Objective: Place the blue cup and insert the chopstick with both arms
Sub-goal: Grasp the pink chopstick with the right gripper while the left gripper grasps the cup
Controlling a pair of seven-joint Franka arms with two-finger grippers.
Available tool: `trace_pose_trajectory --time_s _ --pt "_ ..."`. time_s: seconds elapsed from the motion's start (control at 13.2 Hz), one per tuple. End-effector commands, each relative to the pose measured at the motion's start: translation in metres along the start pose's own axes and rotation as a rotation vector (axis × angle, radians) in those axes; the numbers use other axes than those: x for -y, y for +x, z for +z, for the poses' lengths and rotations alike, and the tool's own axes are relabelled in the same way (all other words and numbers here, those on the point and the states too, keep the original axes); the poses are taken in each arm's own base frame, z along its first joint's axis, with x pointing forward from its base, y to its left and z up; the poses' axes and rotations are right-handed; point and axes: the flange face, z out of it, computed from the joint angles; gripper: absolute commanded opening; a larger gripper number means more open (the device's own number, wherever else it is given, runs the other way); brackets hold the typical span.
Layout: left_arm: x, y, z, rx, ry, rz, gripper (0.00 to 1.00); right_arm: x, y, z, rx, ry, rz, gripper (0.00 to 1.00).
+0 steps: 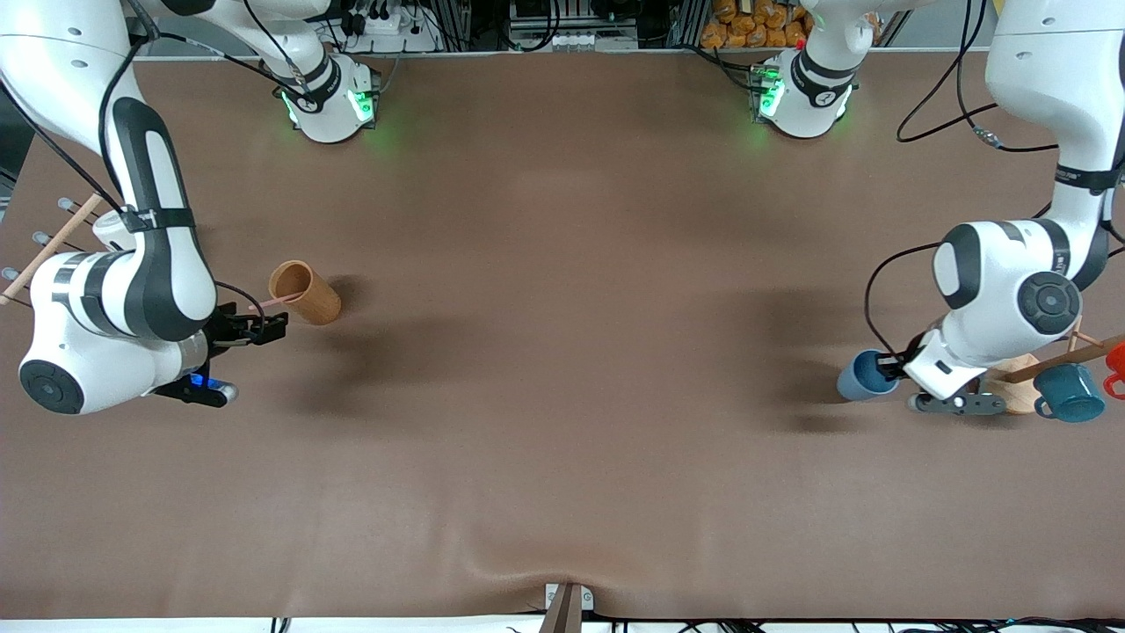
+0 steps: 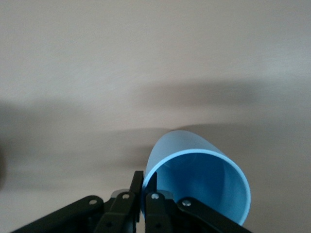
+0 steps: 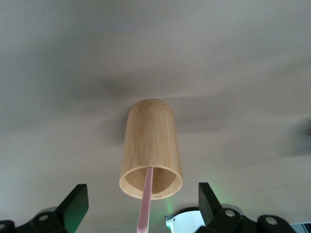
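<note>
The move to come turns on the chopstick point(image 1: 272, 301) point(image 3: 148, 184): one thin pink stick, its lower end inside the brown cup point(image 1: 308, 294) point(image 3: 150, 141) and its long axis running out of that cup's mouth straight toward the right gripper point(image 1: 264, 327) point(image 3: 141, 194); the right jaws stand released and wide, one on each side of the stick without touching it, so by my reading a plain closing would take it; whether the brown cup stands or lies tipped is hard to tell from these angles. All this sits at mid-height of the front view, at the right arm's end of the table point(image 1: 562, 352). The blue cup point(image 1: 861, 376) point(image 2: 204, 179) is in the lower half of that view at the left arm's end, well apart from the stick, and the left gripper point(image 1: 889, 369) point(image 2: 144, 194) has it: jaws clenched on the cup's wall at the rim, one finger inside and one outside, the mouth turned to the wrist camera. Each arm is thus nearer its own thing; the middle of the table lies between them, where I judge the cup should be set before the stick goes in. Counted: one blue cup, one chopstick, one brown cup, one teal mug point(image 1: 1070, 393) just beside the left gripper, two arms.
</note>
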Motion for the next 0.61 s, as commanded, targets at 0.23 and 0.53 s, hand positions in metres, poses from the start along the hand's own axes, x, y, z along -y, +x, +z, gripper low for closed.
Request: trace_pose_trajectory --time_s 0.23,0.53 --pt "-0.132 0.018 -0.067 0.028 -0.031 0.05 0.0 0.002 -0.007 -0.004 0.042 0.009 0.003 0.8" --pt "-0.236 0.018 -0.076 0.006 -0.044 0.007 0.0 0.0 -0.006 -0.006 0.03 0.013 0.005 0.8"
